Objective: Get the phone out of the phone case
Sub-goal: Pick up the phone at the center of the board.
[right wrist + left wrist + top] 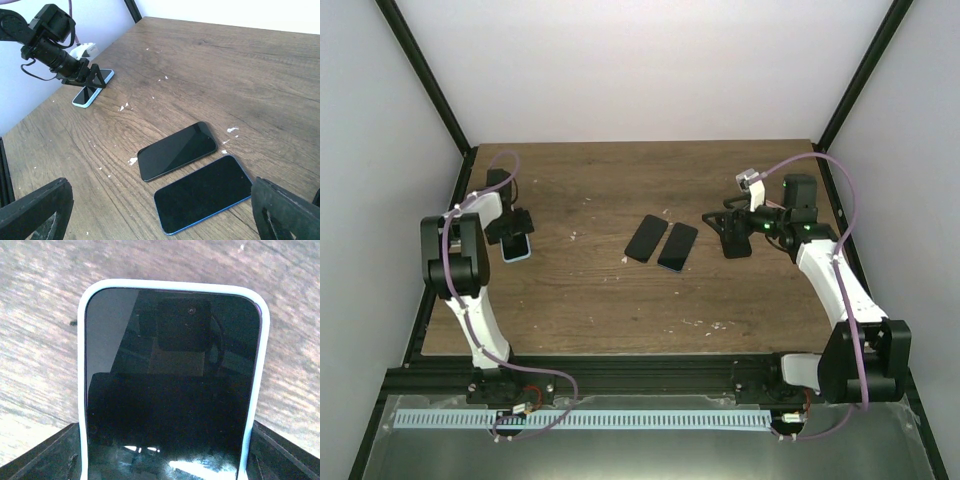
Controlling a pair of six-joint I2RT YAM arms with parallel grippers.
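A phone with a dark screen sits in a light blue case (257,365) at the table's left side; it also shows in the top view (517,250) and the right wrist view (86,97). My left gripper (510,228) straddles its end. Its fingers (47,455) press against both long sides of the case, so it is shut on it. The phone lies low on the wood. My right gripper (722,228) is open and empty. It hovers right of the table's middle, far from the case, with its fingertips (37,210) spread wide.
Two bare phones lie side by side mid-table, just left of my right gripper: a black one (646,237) (177,150) and a blue-edged one (677,246) (202,192). Small white flecks dot the wooden table (620,310). Black frame posts stand at the back corners.
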